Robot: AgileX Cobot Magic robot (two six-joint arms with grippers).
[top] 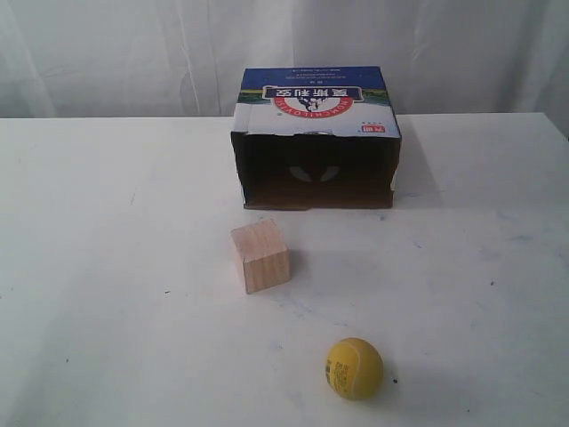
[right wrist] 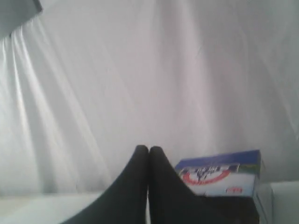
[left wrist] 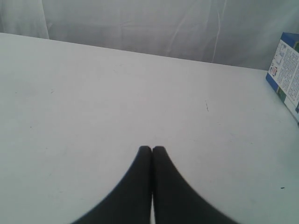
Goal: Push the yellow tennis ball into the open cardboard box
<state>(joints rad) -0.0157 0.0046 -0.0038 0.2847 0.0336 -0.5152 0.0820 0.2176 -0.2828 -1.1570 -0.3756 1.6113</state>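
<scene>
Here's the yellow tennis ball (top: 354,367), sitting on the white worktop (top: 107,267) at the near edge of the exterior view, a little right of centre, its dark printed patch turned to the left. It's well apart from the open cardboard box (top: 316,138), which lies on its side at the back of the worktop, its brown mouth facing the ball and its blue-and-white printed panel with the red oval logo on top, the print upside down from here. Between the two, slightly left of the line from ball to box, stands a pale wooden cube (top: 260,256), touching neither. Over to the left end effector (left wrist: 152,148): both dark fingers are pressed together tip to tip, gripping nothing, above bare worktop, with a corner of the box just showing at the edge of its wrist view. The right end effector (right wrist: 148,148) is closed as well, fingers meeting and empty, seen against the white curtain (right wrist: 93,84), with the box's printed top beyond the fingers.
</scene>
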